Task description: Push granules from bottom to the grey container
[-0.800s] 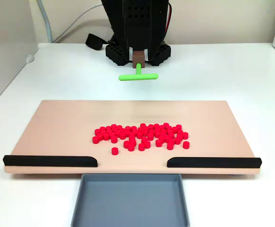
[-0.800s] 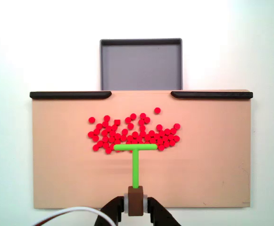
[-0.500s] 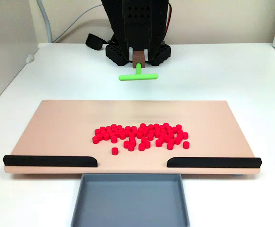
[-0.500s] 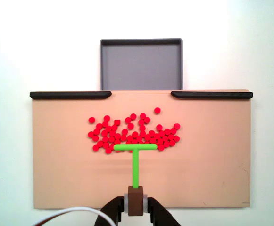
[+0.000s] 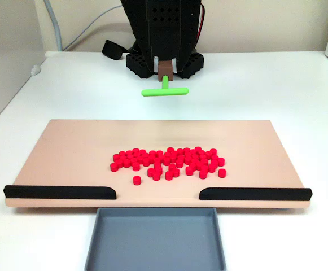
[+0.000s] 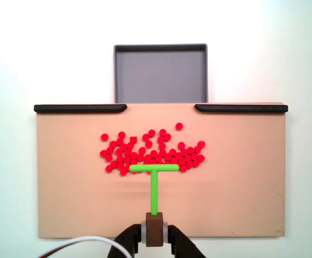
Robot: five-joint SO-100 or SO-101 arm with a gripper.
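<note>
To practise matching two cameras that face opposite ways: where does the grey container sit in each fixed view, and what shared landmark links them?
In a fixed view: the grey container sits bottom centre, below the tan board.
In a fixed view: the grey container sits top centre, above the tan board.
Shared landmark: the gap between the two black strips, which opens onto the container.

2 fixed cameras. 1 sits raised at the tray end of the worktop (image 5: 276, 84), facing the arm base (image 5: 164, 56) across the tan board (image 5: 68, 152), oblique, moderately near. The other looks straight down from above the arm side. Both share the board, the red granules (image 6: 153, 150) and the grey container (image 6: 160, 75).
</note>
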